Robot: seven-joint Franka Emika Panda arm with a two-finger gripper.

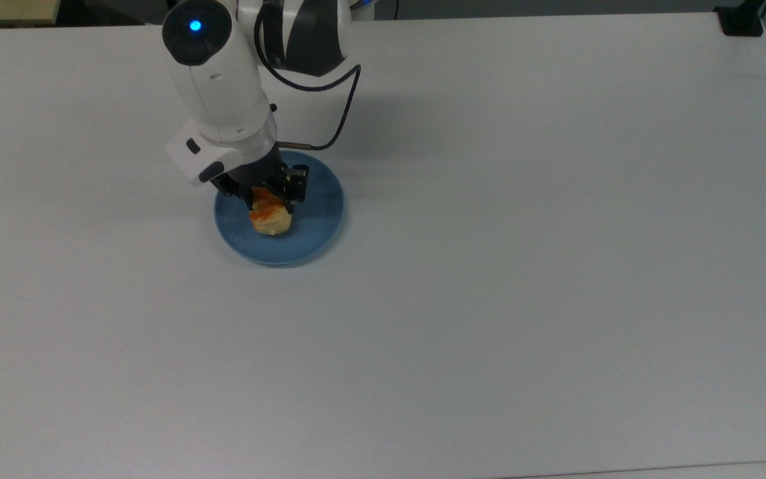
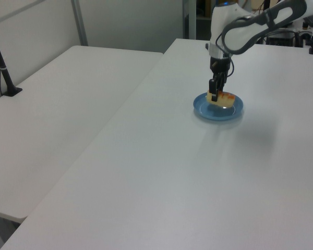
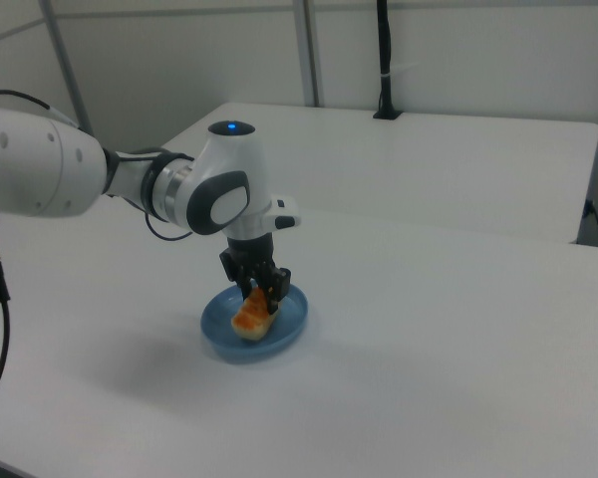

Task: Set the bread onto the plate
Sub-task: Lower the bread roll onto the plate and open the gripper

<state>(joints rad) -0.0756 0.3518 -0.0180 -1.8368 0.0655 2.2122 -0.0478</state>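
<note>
The pale-yellow bread (image 1: 271,220) with orange stripes hangs just over the middle of the round blue plate (image 1: 316,229). My gripper (image 1: 267,199) is shut on the bread from above, and the white arm reaches down over the plate's far side. In the left view the bread (image 2: 224,99) sits low over the plate (image 2: 235,112) with the gripper (image 2: 214,96) holding its end. In the right view the bread (image 3: 251,317) tilts down towards the plate (image 3: 291,321) under the gripper (image 3: 260,293). Whether the bread touches the plate, I cannot tell.
The plate lies on a wide white table (image 1: 489,266). A black post base (image 1: 742,20) stands at the far right corner in the top view. A second white table (image 2: 57,104) adjoins on the left view's left, with a black pole (image 2: 2,67) on it.
</note>
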